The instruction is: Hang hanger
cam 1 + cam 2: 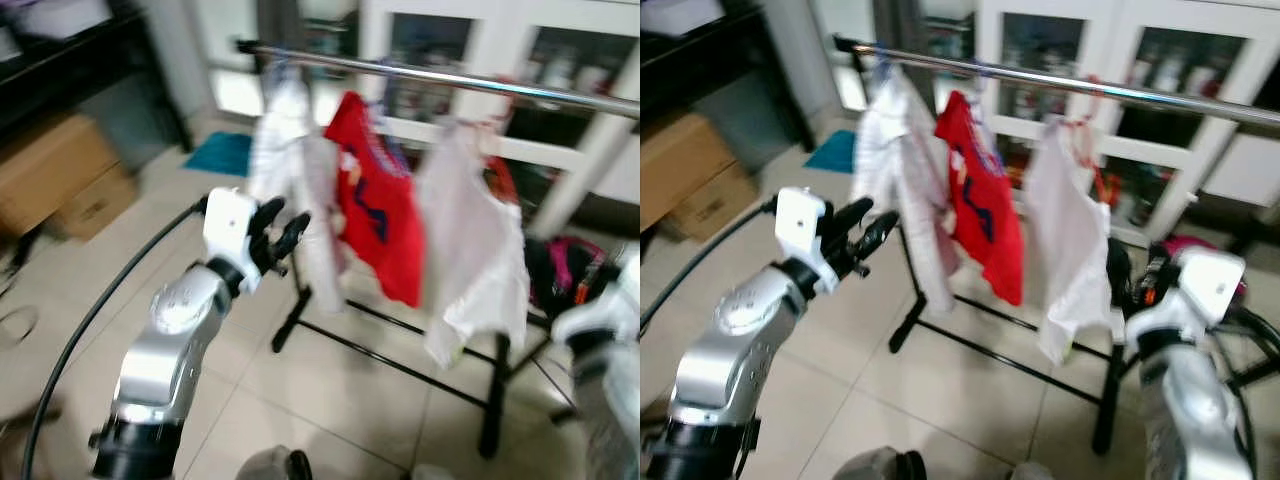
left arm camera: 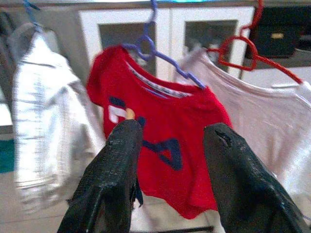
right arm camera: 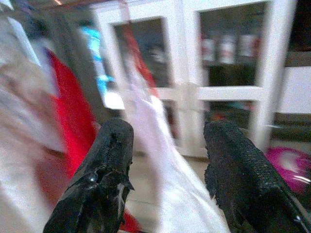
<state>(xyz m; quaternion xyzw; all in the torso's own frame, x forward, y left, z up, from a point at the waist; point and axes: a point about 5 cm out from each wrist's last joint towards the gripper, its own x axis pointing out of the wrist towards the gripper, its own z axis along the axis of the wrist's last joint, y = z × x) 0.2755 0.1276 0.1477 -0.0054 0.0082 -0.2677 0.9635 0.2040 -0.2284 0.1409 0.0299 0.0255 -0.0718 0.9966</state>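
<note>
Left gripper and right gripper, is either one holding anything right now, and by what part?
Nothing is held. The left gripper is open in front of the red shirt, and the right gripper is open too.

A steel rail [image 1: 1070,82] on a black-framed stand [image 1: 400,355] carries three hung garments. In order: a white shirt [image 2: 41,121], a red T-shirt [image 2: 160,141] on a blue hanger [image 2: 160,53], and a pale top [image 1: 470,250] on a red hanger [image 2: 248,51].

A rail [image 1: 450,78] is set across the far part of the scene on a floor stand [image 1: 400,360]. Three garments are hung from it: a shirt [image 1: 285,150] at left, a T-shirt [image 1: 375,205] in the middle, a top [image 1: 470,250] at right. Cabinets [image 1: 1120,70] are placed behind, boxes [image 1: 60,180] far left on the floor [image 1: 330,400].
</note>
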